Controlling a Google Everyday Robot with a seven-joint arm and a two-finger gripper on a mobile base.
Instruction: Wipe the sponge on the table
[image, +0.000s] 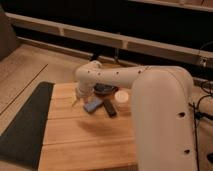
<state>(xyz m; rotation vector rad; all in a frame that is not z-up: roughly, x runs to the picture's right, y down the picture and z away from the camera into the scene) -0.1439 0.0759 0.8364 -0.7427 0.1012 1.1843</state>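
Observation:
The sponge (93, 105), a small blue-grey block, lies on the light-brown plank table (85, 142) near its far edge. My gripper (78, 98) hangs from the white wrist just left of the sponge, over the wood. Whether it touches the sponge cannot be made out. The thick white arm (160, 115) sweeps in from the right and covers the table's right side.
A black narrow bar (109, 108) lies right beside the sponge, with a white cup (121, 96) behind it and a dark bowl-like object (105, 89) under the forearm. A dark grey mat (25, 125) borders the table's left edge. A dark shelf runs behind.

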